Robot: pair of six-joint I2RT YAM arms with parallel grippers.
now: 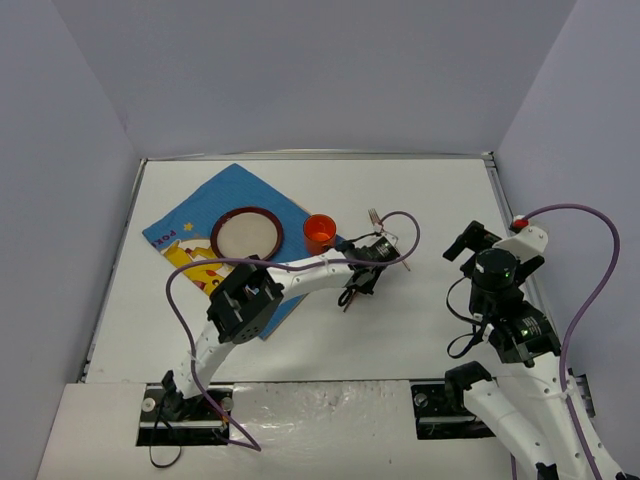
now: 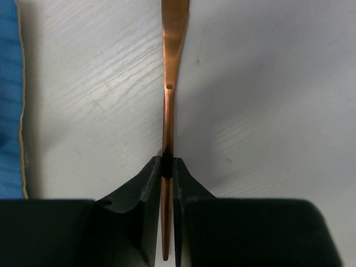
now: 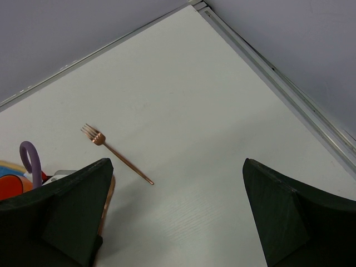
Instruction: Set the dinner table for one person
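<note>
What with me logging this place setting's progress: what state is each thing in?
left gripper: jaws shut on the copper utensil.
right gripper: jaws open, empty.
copper utensil: clamped by its handle, edge-on.
fork: lying loose on the dinner table.
plate: flat on the placemat, empty.
orange cup: upright beside the plate.
placemat: spread flat.

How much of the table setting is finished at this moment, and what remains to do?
Looks done: the plate sits on the blue placemat, with the orange cup at its edge. In hand: the left hand is shut on a thin copper utensil over the table. Left: placing it, and probably the fork, which lies apart from the mat. The right hand is open and empty.
</note>
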